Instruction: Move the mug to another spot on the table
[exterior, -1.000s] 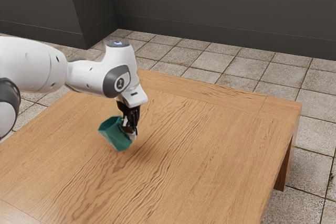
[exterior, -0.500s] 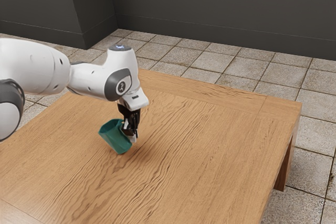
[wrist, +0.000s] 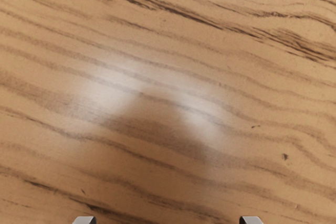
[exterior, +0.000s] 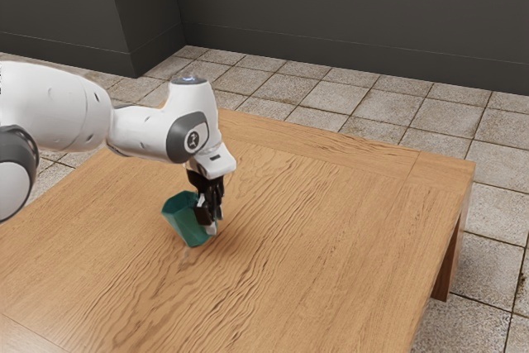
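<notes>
A teal mug [exterior: 185,218] hangs tilted just above the wooden table [exterior: 331,229], in its left half as the exterior view shows it. My black gripper [exterior: 208,214] is open at the mug's right side, fingers pointing down from the white hand. The mug's lower edge is close to the tabletop; I cannot tell whether it touches. In the wrist view, bare wood grain of the table [wrist: 168,77] lies close below with a dark shadow across it, and two pale fingertips [wrist: 84,220] peek in at the edge.
The tabletop stretches wide toward the exterior view's right and front. Its far edge and right edge drop to a tiled floor [exterior: 496,138]. Dark walls stand behind.
My hand has carried the mug a little toward the exterior view's right and lower, nearer the tabletop. The fingers have opened.
</notes>
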Robot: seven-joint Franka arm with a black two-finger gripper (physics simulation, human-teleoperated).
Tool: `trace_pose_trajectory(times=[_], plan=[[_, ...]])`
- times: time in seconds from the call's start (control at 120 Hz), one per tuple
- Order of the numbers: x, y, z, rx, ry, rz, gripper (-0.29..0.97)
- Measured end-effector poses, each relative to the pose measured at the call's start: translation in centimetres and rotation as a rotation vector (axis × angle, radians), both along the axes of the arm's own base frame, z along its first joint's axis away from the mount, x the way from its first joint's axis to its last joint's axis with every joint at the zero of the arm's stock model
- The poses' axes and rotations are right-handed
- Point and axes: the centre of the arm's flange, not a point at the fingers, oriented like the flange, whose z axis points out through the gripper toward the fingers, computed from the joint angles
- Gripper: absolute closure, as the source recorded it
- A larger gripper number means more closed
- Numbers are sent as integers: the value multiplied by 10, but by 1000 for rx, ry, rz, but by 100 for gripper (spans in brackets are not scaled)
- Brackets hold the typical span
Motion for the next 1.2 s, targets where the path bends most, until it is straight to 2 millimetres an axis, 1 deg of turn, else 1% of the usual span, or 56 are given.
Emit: trace_pose_trajectory(times=[0.067,0.142,0.458,0.633,0.767,0.8,0.833,0.867,0.9,0.933,0.967,1.008,1.033,1.092,1.125,1.167,1.2], plan=[[-6,-15,-7,-43,17,16,35],[-9,-22,-11,-70,24,34,34],[-9,-25,-11,-98,20,72,32],[-7,-28,1,-106,0,74,32],[-6,-49,13,-122,-23,44,32],[-7,-57,19,-129,-33,29,31],[-8,-66,28,-136,-45,14,27],[-9,-72,46,-148,-66,0,23],[-14,-84,76,-164,-95,-22,20],[-24,-100,114,-161,-133,-65,17],[-32,-119,155,-147,-170,-105,14],[-36,-136,208,-125,-202,-125,12],[-40,-143,239,-114,-218,-123,11],[-51,-152,327,-96,-283,-92,8],[-62,-155,367,-80,-304,-65,7],[-81,-156,401,-58,-311,-25,6],[-94,-157,416,-36,-304,7,5]])
